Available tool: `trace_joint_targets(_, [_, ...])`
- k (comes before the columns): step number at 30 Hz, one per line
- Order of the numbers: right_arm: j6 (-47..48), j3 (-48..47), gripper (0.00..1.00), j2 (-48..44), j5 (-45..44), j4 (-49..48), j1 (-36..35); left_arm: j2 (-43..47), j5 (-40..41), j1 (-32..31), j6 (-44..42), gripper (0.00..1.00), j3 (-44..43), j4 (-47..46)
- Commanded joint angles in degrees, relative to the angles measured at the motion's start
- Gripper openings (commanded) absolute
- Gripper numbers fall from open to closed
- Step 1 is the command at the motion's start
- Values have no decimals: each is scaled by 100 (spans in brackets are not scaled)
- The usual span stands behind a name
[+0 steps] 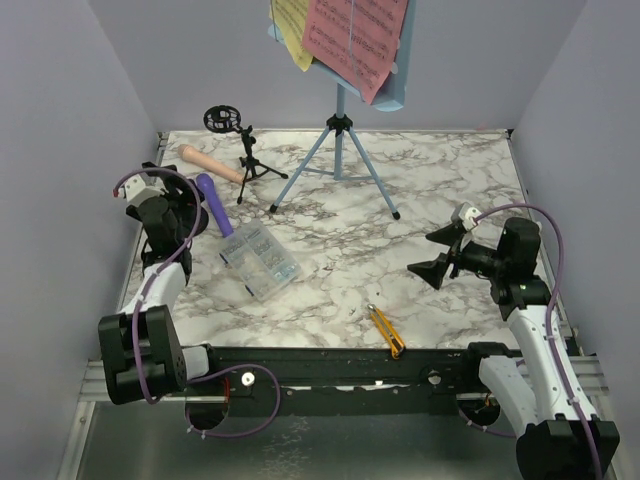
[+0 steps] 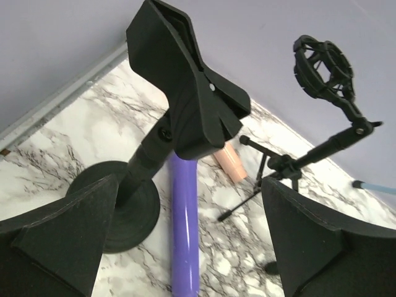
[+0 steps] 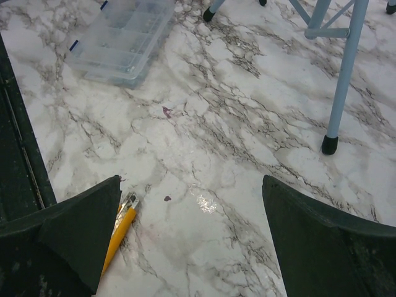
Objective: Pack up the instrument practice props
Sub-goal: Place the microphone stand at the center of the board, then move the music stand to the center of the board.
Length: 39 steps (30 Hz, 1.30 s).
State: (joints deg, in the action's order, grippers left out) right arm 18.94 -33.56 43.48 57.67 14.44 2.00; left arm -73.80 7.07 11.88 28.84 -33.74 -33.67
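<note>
- My left pincer point(image 2: 192, 247), jaws wide apart and holding nothing, hovers by the clip mount point(image 2: 185, 105) at the counter's point(image 1: 440, 180) 9 o'clock. A careless close could topple it onto the purple microphone point(image 2: 184, 229), which lies just beside its base and may roll.
- The beige microphone point(image 1: 210, 165) and the tripod mount point(image 1: 225, 120) crowd 10 o'clock, so I judge a snag likely.
- My right pincer point(image 1: 440, 255), also apart and empty, hangs near the utility knife point(image 1: 385, 330) at 6 o'clock. Grabbing that would be wrong.
- The music rack point(image 1: 400, 95) at 12 o'clock, with pages point(image 1: 355, 35) on it, looks top-heavy and may tip.
</note>
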Motion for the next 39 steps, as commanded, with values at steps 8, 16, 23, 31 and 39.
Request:
trace_joint_targets(8, [103,73,99,-66,-121,-69,187,1440,-1705,20,763,99,100,1538])
trace_joint_targets(16, [125,74,99,11,-132,-81,260,2127,-3469,20,1177,99,301,1811])
trace_joint_targets(23, [163,61,99,94,-192,-90,335,2379,-4427,22,1879,99,561,1671])
trace_joint_targets(31, [180,43,99,272,-201,-125,387,2785,-4960,16,2011,99,779,1539])
trace_joint_targets(39, [264,-11,99,483,-180,-23,430,2733,-4927,-585,1408,99,561,1409])
